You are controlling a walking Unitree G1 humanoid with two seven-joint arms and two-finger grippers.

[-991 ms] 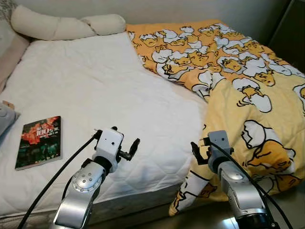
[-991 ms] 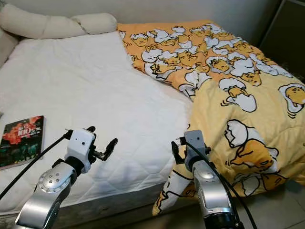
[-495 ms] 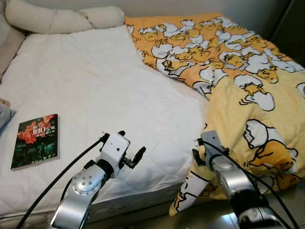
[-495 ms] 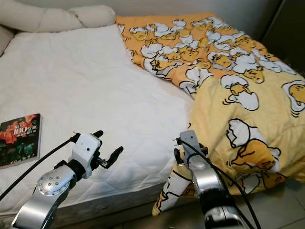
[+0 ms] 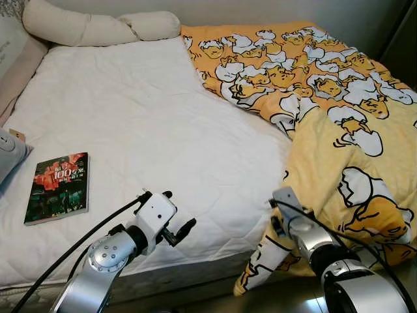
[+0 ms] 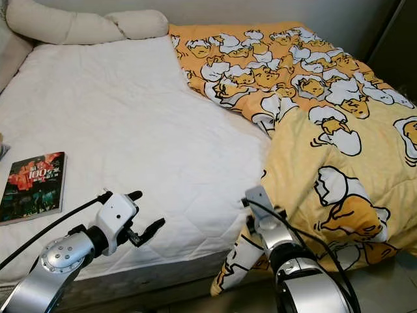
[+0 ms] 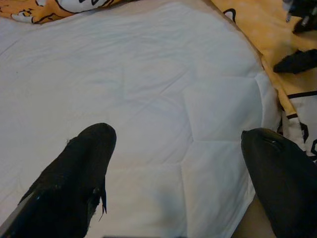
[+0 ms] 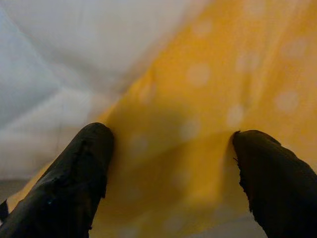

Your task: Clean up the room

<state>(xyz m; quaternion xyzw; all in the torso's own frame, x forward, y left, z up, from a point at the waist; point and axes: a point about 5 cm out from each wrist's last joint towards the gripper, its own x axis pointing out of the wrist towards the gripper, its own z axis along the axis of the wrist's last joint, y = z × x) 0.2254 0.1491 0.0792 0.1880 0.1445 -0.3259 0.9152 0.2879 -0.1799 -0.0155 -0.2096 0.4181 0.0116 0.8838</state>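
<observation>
The yellow cartoon-egg printed duvet point(image 5: 326, 124) covers the frame's right half, over the white quilted mattress point(image 5: 143, 130). At lower right, the right gripper point(image 8: 168, 163) has its spread fingers just above the duvet's edge. At lower centre, the left gripper point(image 7: 173, 163) hovers, fingers apart, above the mattress's edge; a glossy dark paperback book point(image 5: 57, 188) lies at the left.

The bed point(image 5: 130, 130) wears a white quilted cloth cover, matt and softly puckered along its stitched seams. The duvet point(image 5: 339, 130) is soft yellow-orange printed cloth, matt and creased into folds. The book point(image 5: 57, 188) has a glossy paper cover. The long pillow point(image 5: 98, 27) is cream cloth, smooth and matt. Both arms are brushed silver metal; the left gripper point(image 7: 181, 163) and the right gripper point(image 8: 171, 163) have matt black fingers point(image 7: 74, 173), slightly scuffed at the edges.
</observation>
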